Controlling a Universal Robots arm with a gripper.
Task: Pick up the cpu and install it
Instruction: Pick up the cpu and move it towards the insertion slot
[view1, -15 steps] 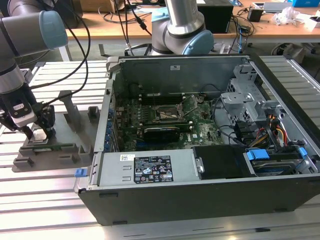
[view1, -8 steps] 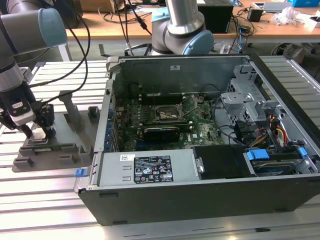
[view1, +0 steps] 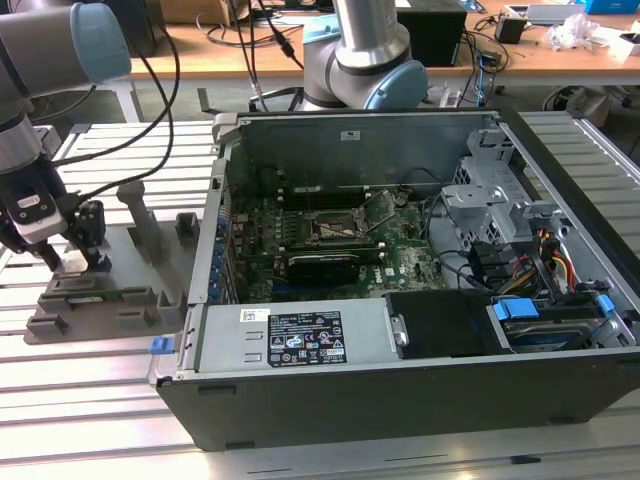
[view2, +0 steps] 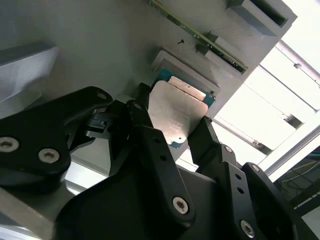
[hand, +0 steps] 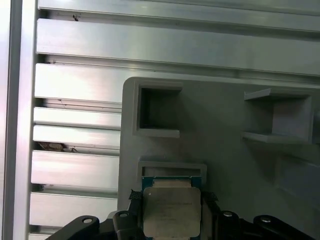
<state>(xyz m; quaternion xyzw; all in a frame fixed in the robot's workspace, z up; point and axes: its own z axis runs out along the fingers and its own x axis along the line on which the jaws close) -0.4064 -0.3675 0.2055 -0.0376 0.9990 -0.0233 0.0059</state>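
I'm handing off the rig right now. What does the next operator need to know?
Gripper: shut on the cpu, with its fingers against two opposite edges.
Cpu: at the grey holder, on the exterior view's left, beside the open case. I cannot tell whether it has cleared its recess.
Done: cpu gripped.
Left: the lift, the carry and the install. The cpu is not yet at the socket inside the case.
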